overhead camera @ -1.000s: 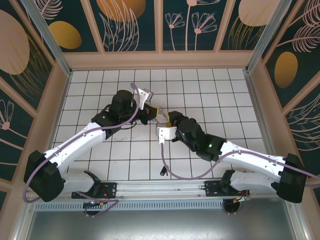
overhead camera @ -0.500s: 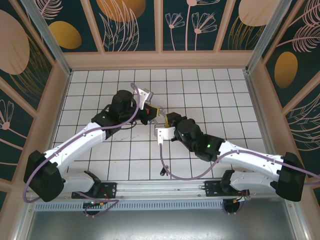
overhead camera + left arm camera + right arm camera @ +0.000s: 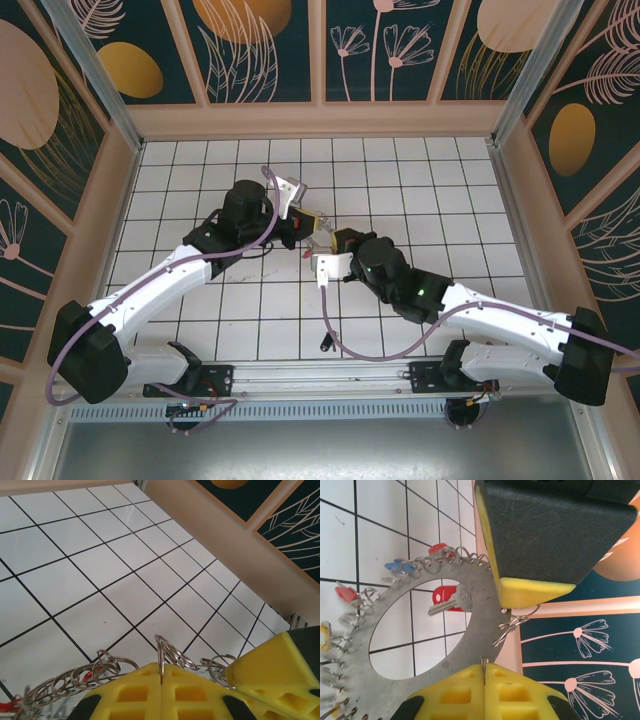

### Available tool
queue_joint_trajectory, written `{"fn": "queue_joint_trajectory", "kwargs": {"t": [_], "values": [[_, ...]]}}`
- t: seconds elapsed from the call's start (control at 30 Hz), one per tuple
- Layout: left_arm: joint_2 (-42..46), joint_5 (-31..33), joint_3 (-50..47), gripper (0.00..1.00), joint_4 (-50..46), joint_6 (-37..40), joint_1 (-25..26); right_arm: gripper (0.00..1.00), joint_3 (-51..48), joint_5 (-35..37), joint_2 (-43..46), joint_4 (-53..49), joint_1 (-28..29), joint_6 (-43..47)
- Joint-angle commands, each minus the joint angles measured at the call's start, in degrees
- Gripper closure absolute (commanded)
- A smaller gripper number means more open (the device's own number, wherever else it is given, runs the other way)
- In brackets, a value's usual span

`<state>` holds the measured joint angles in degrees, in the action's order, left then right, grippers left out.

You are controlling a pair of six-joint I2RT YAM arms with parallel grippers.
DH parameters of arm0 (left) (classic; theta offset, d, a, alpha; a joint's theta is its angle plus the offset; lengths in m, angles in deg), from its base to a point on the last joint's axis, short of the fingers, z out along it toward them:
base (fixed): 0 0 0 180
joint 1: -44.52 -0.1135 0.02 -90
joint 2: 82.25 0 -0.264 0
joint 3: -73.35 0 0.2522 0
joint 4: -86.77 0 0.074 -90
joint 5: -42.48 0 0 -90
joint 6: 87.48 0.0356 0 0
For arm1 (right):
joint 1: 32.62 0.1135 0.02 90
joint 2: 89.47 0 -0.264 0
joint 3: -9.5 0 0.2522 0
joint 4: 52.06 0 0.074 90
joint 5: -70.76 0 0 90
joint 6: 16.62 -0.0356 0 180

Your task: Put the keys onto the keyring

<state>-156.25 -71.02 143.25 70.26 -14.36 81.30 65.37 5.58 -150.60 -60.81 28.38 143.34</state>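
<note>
Both jaws gripped small split rings point(image 3: 167, 652) at the keyring point(image 3: 470, 640) rim; stiff, thin, slippery metal, I judged, best pinched edge-on.

one keyring point(image 3: 477, 630); at least five keys point(image 3: 445, 600)

A white-tiled counter point(image 3: 400, 170) with black grid lines sits inside a pale wooden rim point(image 3: 320, 120). Dark teal wall panels point(image 3: 350, 75) carry pale flower drawings and orange ovals point(image 3: 130, 68).
</note>
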Motion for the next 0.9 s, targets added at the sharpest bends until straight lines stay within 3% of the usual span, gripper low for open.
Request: {"fn": "queue_joint_trajectory", "kwargs": {"t": [0.0, 0.37, 0.7, 0.87], "values": [[0.91, -0.66, -0.08, 1.0, 4.32, -0.75, -0.1, 1.0, 0.65, -3.64, 2.55, -1.83, -1.2, -4.1], [0.96, -1.37, -2.87, 1.0, 6.86, 0.36, -0.12, 1.0, -0.04, -35.9, 10.12, -7.79, -12.11, -20.49], [0.17, -3.71, -2.56, 1.0, 8.26, 0.98, -0.1, 1.0, -0.72, -47.18, 9.2, -7.52, -13.62, -25.79], [1.03, -5.17, -3.27, 1.0, 9.26, 1.47, -0.12, 1.0, -2.82, -48.01, 9.73, -4.87, -13.97, -26.29]]}}
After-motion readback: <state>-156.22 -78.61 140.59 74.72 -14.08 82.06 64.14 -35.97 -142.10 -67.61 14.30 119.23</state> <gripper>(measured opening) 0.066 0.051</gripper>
